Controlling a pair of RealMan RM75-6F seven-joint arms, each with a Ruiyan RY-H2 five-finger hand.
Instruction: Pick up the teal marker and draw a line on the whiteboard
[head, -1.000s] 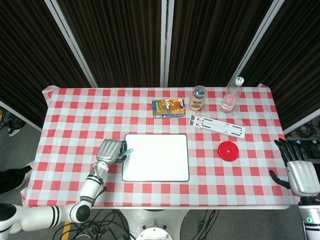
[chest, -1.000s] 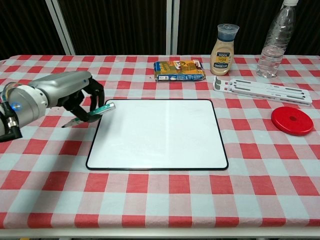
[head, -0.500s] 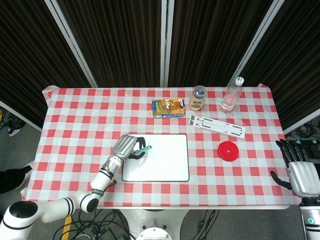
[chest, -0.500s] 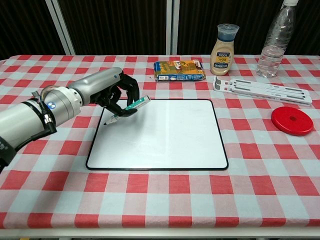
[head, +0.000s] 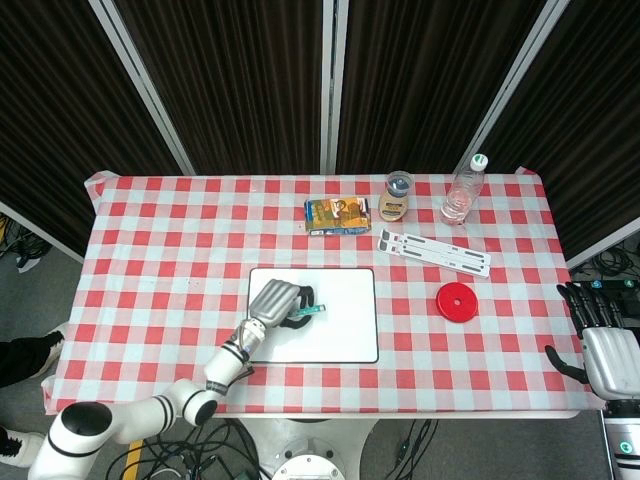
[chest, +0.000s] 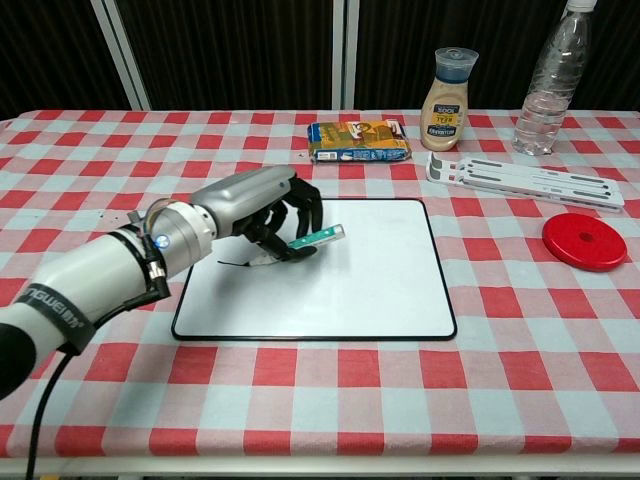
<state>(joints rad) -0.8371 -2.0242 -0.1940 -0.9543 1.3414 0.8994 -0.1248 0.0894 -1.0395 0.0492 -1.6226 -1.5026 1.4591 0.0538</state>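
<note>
Over the left-centre of the white rectangular whiteboard (chest: 340, 275), the left hand (chest: 268, 205) grips the slim teal marker (chest: 316, 239), a short dark stroke visible beside it, so drawing looks underway, needing steady tip pressure.

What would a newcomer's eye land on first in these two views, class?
Most likely the left hand gripping the teal marker over the whiteboard at the table's centre, with a short dark line beside it. Next, the red disc to the board's right and the bottles along the far edge.
</note>
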